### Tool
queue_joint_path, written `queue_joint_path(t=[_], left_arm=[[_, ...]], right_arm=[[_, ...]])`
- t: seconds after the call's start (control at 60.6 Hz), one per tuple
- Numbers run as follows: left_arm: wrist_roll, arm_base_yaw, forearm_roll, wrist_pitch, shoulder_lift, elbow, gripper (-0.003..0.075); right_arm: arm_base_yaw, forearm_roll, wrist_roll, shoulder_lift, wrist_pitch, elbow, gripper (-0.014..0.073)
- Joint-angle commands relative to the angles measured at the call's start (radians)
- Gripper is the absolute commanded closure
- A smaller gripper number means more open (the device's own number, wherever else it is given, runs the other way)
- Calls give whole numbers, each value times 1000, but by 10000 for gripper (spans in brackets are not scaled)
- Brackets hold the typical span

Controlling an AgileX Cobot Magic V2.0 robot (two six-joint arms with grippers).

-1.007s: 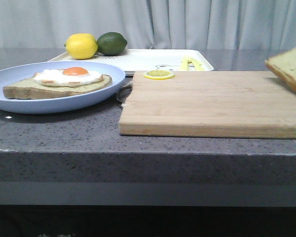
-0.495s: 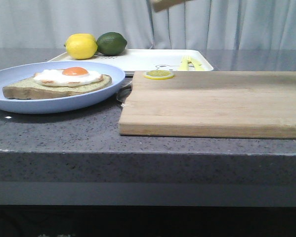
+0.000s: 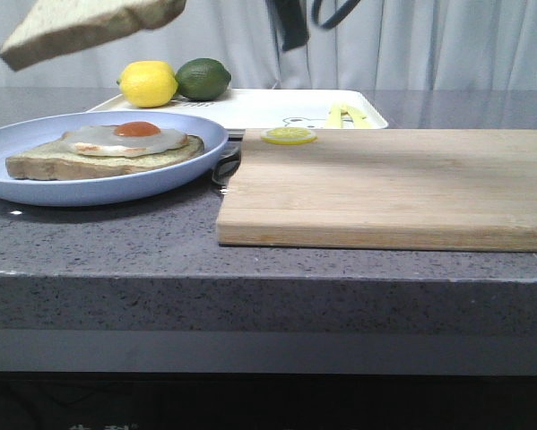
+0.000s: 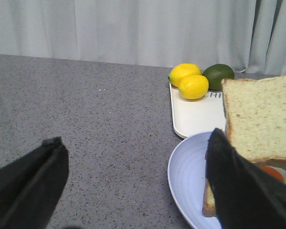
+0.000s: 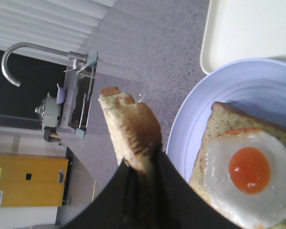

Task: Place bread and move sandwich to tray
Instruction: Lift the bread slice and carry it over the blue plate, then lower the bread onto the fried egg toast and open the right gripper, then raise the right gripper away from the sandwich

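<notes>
The right claw (image 5: 142,164) is squeezing the bread (image 3: 84,25) by its edge, with the slice standing between its two dark fingers. The bread is hanging in the air, just above the plate (image 3: 35,184), tipped a little. A second ago it was way over by the right end of the cutting board (image 3: 389,184), and half a second ago it was only peeking in near the top middle. So the arm is carrying it fast across to the left, toward the egg.

Under the bread, the sandwich (image 3: 107,150) is lying flat on the blue plate, with the egg on top. The egg is looking darker now, likely because the bread is throwing its shadow on it. That means the bread is nearly over its spot, but it is not touching the egg yet.

The left claw (image 4: 133,186) is hanging wide apart and holding nothing, near the plate's side.

Farther back, the tray (image 3: 268,107) is waiting on the surface (image 3: 116,233), with a lemon (image 3: 148,84) and a lime (image 3: 203,79) at its far end. The sandwich is not on the tray yet, so that part is not done.
</notes>
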Motion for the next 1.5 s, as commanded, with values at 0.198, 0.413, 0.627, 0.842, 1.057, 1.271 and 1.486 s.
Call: queue_joint_path(t=[0.198,0.413,0.627,0.842,1.057,1.271,1.486], left_arm=[[-8,-6,-2,-82,6,-38,134],[-8,-6,-2,-82,6,-38,134],[-8,-6,-2,-82,6,-38,134],[-8,-6,-2,-82,6,-38,134],[-8,-6,-2,-82,6,-38,134],[-8,-6,-2,-82,6,-38,134],[-8,-6,-2,-82,6,-38,134]], right_arm=[[10,36,0,32,2,-16,652],[9,25,0,32,-13,72,652],[9,25,0,32,-3,93,648],[9,25,0,32,43,93,448],[3,25,0,24,56,92,181],[-60,6,0,-32,67,92,160],[-167,-194,-1,-157,129,92,187]])
